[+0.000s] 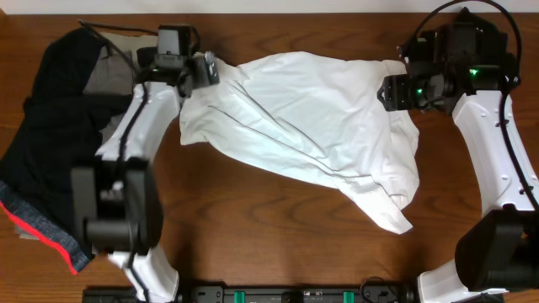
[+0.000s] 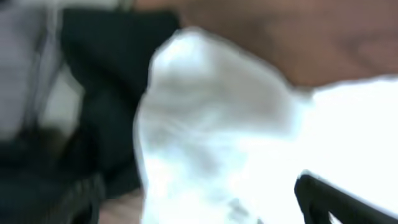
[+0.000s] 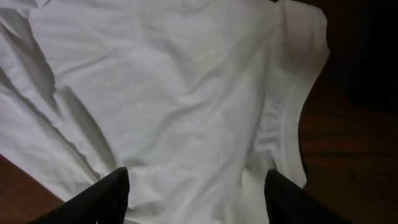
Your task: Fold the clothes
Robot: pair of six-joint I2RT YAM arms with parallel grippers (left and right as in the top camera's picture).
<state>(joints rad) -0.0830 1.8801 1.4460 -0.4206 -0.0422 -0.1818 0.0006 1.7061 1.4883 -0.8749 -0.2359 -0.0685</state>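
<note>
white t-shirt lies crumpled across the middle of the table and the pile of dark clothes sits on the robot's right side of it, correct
One detail is wrong: the pile of dark clothes sits on the robot's left side of the white t-shirt, not its right. The overhead view shows this. The shirt does lie crumpled across the middle of the table.

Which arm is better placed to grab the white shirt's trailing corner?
Probably right. The crumpled white T-shirt has its trailing corner on the right arm's side; the right gripper hovers over the shirt, jaws open. The left gripper sits at the opposite edge, beside the dark garment pile.
</note>
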